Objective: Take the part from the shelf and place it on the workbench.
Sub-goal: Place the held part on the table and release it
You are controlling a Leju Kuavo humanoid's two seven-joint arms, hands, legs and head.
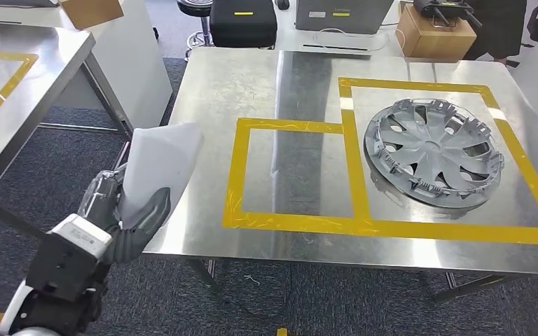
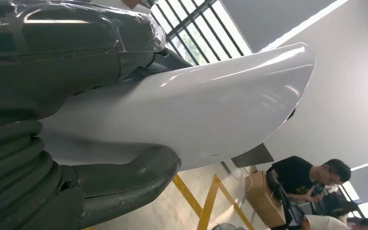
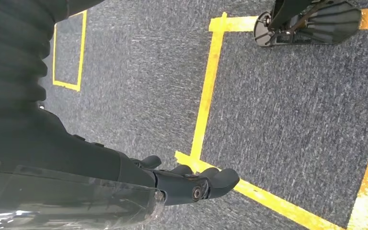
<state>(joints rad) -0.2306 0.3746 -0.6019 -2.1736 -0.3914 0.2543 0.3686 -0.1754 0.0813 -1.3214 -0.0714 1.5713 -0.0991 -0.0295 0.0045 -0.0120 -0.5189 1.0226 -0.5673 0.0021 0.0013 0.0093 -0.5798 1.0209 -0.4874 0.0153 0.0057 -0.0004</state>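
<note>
White glossy plastic is what the left hand (image 1: pixel 122 210) is gripping right now: its fingers (image 2: pixel 124 184) are wrapping round the narrow end of the part (image 1: pixel 160 164), thick thumb on one face and the darker fingers on the other, so the wide curved end is sticking up and forward, free of the hand. Holding it low like that is probably keeping the painted face from getting scraped, and it's leaving the far end free to touch down first. The part is sitting in the air just off the near left corner of the counter (image 1: pixel 301 105), not touching the steel yet, so I'd say the pick is done and the placing is what's left. There's an empty box of yellow tape (image 1: pixel 291 175) on the counter right beside where the part is hovering, and my guess is that's the drop spot, since the bigger taped box next to it is already holding a grey wheel cover (image 1: pixel 434 150). The right hand (image 3: pixel 191 184) is hanging down over the blue-grey carpet (image 3: pixel 292 120), holding nothing, fingers curling in loosely. A person (image 2: pixel 309 177) is sitting back behind a cardboard box (image 2: pixel 263 201), well away from all of it.
</note>
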